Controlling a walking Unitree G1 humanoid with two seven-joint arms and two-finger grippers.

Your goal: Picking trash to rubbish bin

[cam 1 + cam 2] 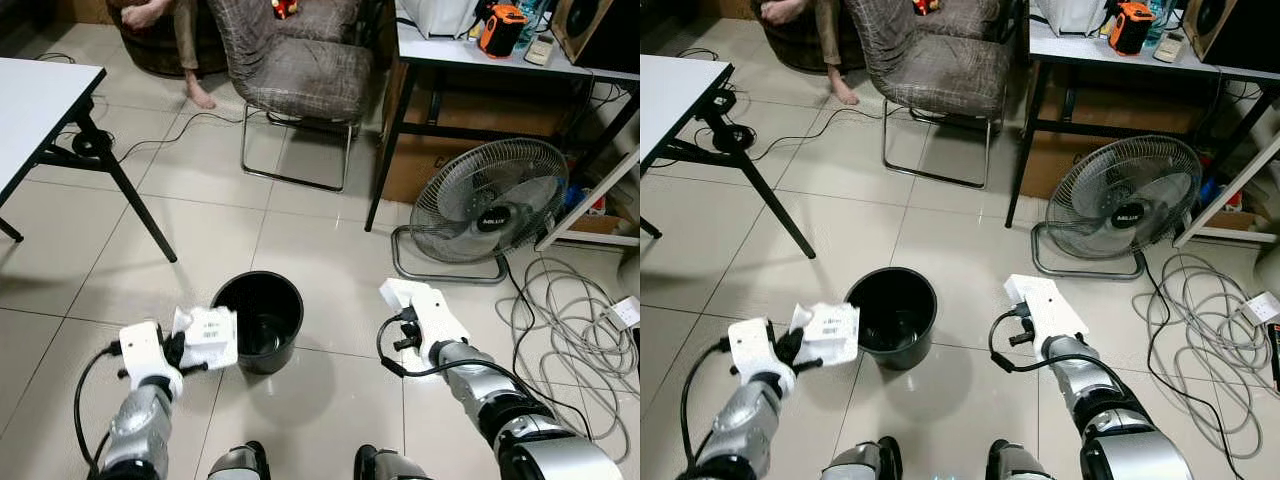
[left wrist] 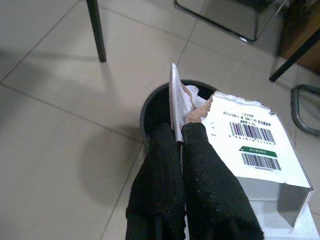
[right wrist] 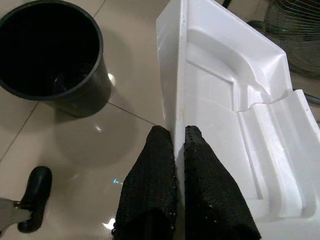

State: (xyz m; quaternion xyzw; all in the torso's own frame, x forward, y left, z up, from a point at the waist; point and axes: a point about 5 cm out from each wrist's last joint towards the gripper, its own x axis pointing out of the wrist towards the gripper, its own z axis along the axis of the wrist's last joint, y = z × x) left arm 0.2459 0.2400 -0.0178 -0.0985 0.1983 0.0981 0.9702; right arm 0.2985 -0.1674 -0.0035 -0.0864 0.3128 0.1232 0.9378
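Note:
A black round bin (image 1: 228, 292) stands on the tiled floor just ahead of me, dark inside. My left gripper (image 2: 180, 128) is shut on the torn edge of a white cardboard box (image 1: 208, 337) printed with barcodes (image 2: 252, 135). It holds the box at the bin's left rim (image 2: 150, 100). My right gripper (image 3: 178, 131) is shut on the edge of a white moulded foam tray (image 3: 225, 90), to the right of the bin (image 3: 50, 50) and about a hand's width from it. The tray (image 1: 398, 292) pokes out ahead of the right wrist.
A floor fan (image 1: 490, 212) and a tangle of grey cables (image 1: 570, 320) lie at the right. A padded chair (image 1: 300, 80) and a person's foot (image 1: 200, 95) are beyond the bin. A white folding table (image 1: 40, 100) stands at the left, a desk (image 1: 470, 55) at the back right.

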